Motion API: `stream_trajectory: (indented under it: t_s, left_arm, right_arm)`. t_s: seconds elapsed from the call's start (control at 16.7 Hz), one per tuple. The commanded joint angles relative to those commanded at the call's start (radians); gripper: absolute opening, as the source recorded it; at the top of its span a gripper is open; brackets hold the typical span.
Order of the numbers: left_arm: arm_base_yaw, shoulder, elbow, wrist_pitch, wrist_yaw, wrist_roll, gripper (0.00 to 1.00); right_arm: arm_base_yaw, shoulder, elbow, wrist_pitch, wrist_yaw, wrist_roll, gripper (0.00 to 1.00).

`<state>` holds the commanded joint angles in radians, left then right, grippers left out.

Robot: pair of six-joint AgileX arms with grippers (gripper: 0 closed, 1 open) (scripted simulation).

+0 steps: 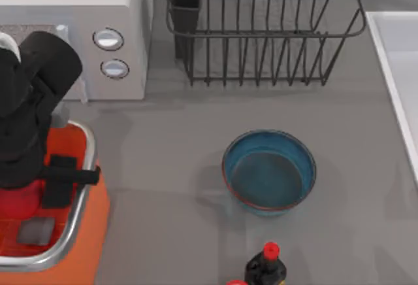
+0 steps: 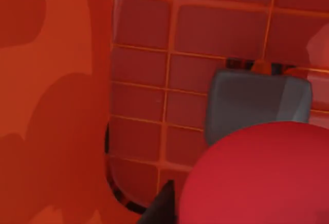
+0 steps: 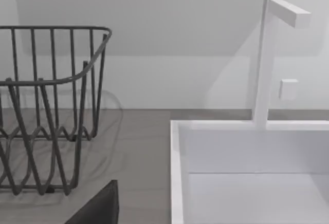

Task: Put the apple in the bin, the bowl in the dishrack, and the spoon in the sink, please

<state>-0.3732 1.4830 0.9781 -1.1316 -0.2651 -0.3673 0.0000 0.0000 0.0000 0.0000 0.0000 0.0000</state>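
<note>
My left gripper (image 1: 47, 208) hangs inside the orange bin (image 1: 91, 233) at the table's left, with its fingers closed around the apple. The red apple (image 1: 18, 201) is held between them above the bin floor, partly under the arm. In the left wrist view the apple (image 2: 257, 178) is large and close, with a grey object just beyond it and the bin's red grid floor (image 2: 144, 106) around. The teal bowl (image 1: 269, 172) stands upright mid-table. The black wire dishrack (image 1: 261, 36) is at the back and the white sink (image 1: 398, 69) at the right. The spoon is out of view.
A grey microwave (image 1: 78, 30) stands behind the bin. A dark bottle with a red cap (image 1: 266, 267) sits at the front edge, in front of the bowl. A dark part of my right gripper (image 3: 97, 208) shows, facing the dishrack (image 3: 46, 106) and the sink (image 3: 247, 172) with its white tap (image 3: 264, 54).
</note>
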Motion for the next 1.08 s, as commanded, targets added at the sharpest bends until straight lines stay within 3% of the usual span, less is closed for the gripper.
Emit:
stream_trajectory:
  t_s: [0.3, 0.78, 0.84, 1.08]
  left_arm:
    - [0.000, 0.000, 0.000, 0.000, 0.000, 0.000, 0.98]
    - [0.000, 0.000, 0.000, 0.000, 0.000, 0.000, 1.00]
    - [-0.004, -0.034, 0.023, -0.011, 0.036, 0.004, 1.00]
    - [0.001, -0.092, 0.001, 0.053, 0.044, 0.030, 1.00]
  right_arm:
    - [0.000, 0.000, 0.000, 0.000, 0.000, 0.000, 1.00]
    - [0.000, 0.000, 0.000, 0.000, 0.000, 0.000, 1.00]
    - [0.000, 0.000, 0.000, 0.000, 0.000, 0.000, 1.00]
    - [0.000, 0.000, 0.000, 0.000, 0.000, 0.000, 1.00]
